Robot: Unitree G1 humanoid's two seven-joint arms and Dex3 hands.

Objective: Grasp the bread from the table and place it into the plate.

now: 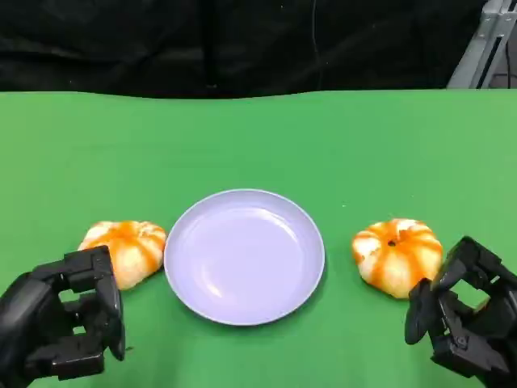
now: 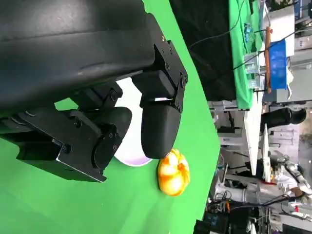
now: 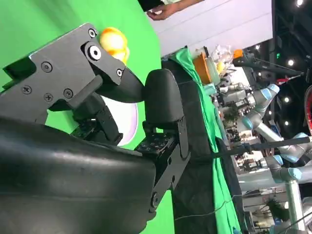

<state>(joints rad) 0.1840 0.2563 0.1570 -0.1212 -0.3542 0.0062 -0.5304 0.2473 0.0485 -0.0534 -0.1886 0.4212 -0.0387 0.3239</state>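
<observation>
A pale lilac plate (image 1: 243, 255) lies in the middle of the green table. Two orange-and-white pumpkin-shaped breads flank it: one (image 1: 126, 247) close to its left rim, the other (image 1: 397, 255) a little off its right rim. My left hand (image 1: 66, 327) sits just in front of the left bread, fingers loosely curved and apart, holding nothing. My right hand (image 1: 462, 315) sits right in front of the right bread, also empty with fingers apart. The left wrist view shows the far bread (image 2: 173, 173) past the plate (image 2: 132, 159); the right wrist view shows the other bread (image 3: 115, 43) beyond my fingers (image 3: 163, 105).
The green cloth (image 1: 258, 137) runs back to a black curtain (image 1: 226, 40). A metal frame (image 1: 485, 44) stands at the back right corner. A person's hand (image 3: 168, 9) shows at a white table beyond, with lab clutter and other robot arms (image 3: 273, 97) further off.
</observation>
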